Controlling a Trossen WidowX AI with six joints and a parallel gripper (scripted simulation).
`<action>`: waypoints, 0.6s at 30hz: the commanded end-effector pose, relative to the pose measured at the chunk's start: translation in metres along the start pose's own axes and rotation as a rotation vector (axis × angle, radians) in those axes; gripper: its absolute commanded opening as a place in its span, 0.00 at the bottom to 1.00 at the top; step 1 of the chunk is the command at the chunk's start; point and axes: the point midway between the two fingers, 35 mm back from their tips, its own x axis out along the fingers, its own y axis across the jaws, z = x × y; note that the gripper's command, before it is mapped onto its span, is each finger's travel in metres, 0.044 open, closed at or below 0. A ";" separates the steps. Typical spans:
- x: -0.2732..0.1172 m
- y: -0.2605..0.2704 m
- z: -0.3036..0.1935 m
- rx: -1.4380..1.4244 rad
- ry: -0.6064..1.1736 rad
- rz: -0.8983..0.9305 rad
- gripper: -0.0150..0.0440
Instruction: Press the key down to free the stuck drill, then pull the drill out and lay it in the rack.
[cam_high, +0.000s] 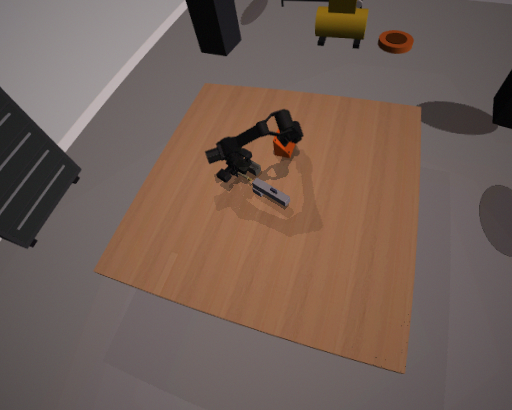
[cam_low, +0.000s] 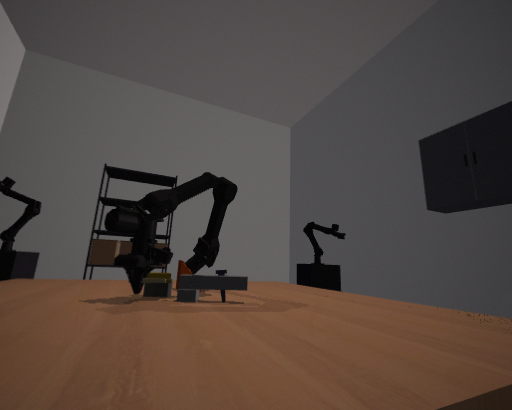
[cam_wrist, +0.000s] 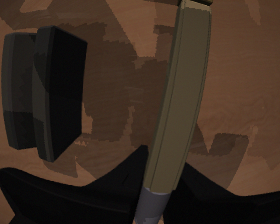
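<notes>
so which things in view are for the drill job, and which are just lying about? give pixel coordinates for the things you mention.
For the job:
- tool (cam_high: 239, 173) (cam_low: 136, 291) (cam_wrist: 153, 152), shut on the olive bar (cam_high: 245, 177) (cam_wrist: 182, 95), likely the drill
- grey block (cam_high: 280, 198) (cam_low: 212, 283); its knob (cam_high: 273, 191) (cam_low: 221, 272) may be the key
- rack: can't tell which

Apparently just about:
- yellow tank (cam_high: 341, 24)
- orange ring (cam_high: 396, 48)
- wall cabinet (cam_low: 445, 175)
</notes>
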 end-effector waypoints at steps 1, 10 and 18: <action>-0.002 -0.002 -0.006 -0.003 0.005 -0.004 0.25; -0.004 0.000 -0.006 -0.003 0.005 -0.004 0.25; -0.006 0.001 -0.006 -0.003 0.005 -0.004 0.25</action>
